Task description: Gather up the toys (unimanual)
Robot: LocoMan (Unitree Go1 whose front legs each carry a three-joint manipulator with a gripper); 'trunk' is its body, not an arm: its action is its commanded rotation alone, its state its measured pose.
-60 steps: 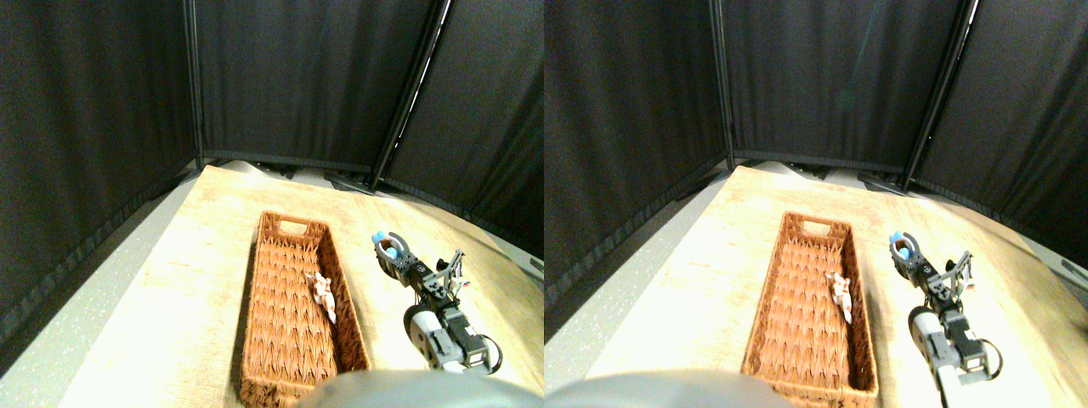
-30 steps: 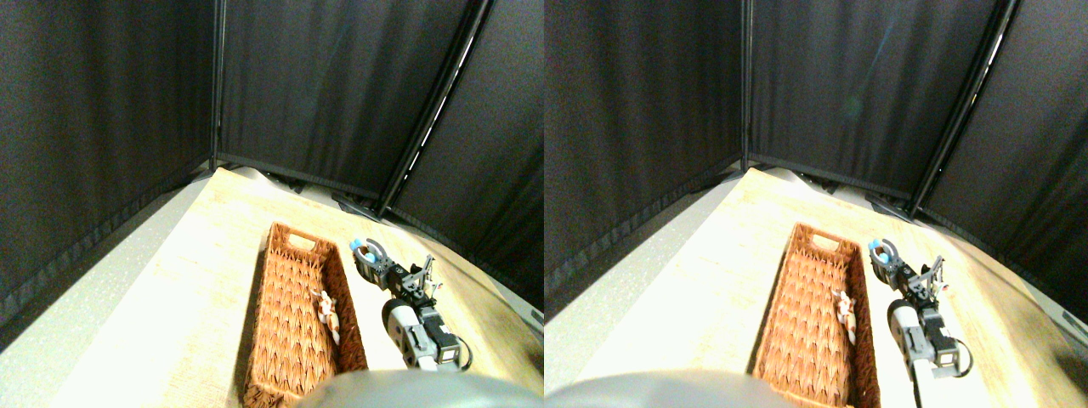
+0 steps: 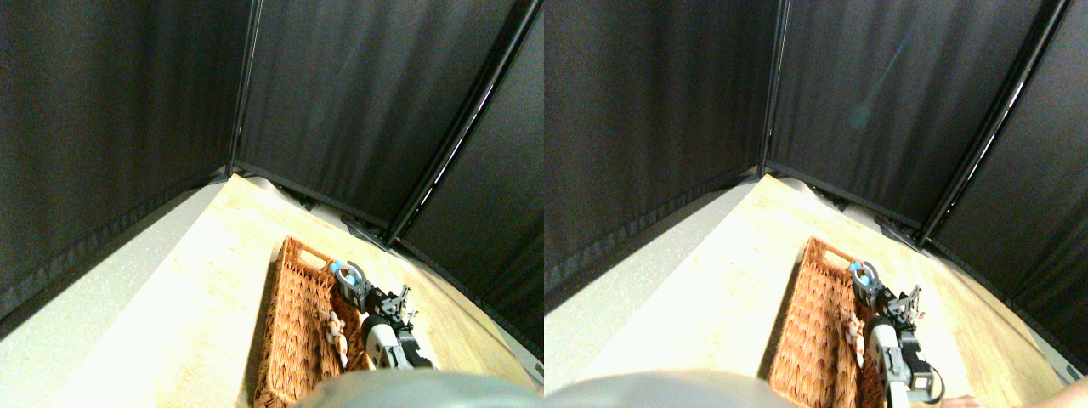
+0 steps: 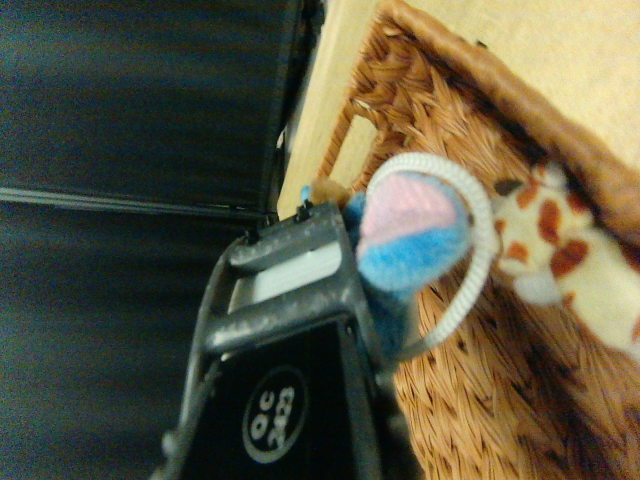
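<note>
My right gripper (image 3: 344,274) is shut on a small blue plush toy (image 3: 342,273) with a pink ear and a looped white string tail. It hangs over the far right rim of the long brown wicker basket (image 3: 293,306). The wrist view shows the blue toy (image 4: 410,245) pressed against the dark jaw, with the basket's weave (image 4: 470,390) right behind it. A white toy with orange-brown spots (image 3: 333,330) lies inside the basket against its right wall. That spotted toy (image 4: 560,250) sits close beside the blue one in the wrist view.
The basket stands on a light wooden tabletop (image 3: 204,289). Black curtain panels (image 3: 340,102) on dark poles wall in the far side and both flanks. A grey speckled strip (image 3: 76,314) runs along the table's left.
The camera has tilted, shifting the whole picture. The gripper with the blue toy has gone from well right of the basket to over its right rim. The spotted toy stays put.
</note>
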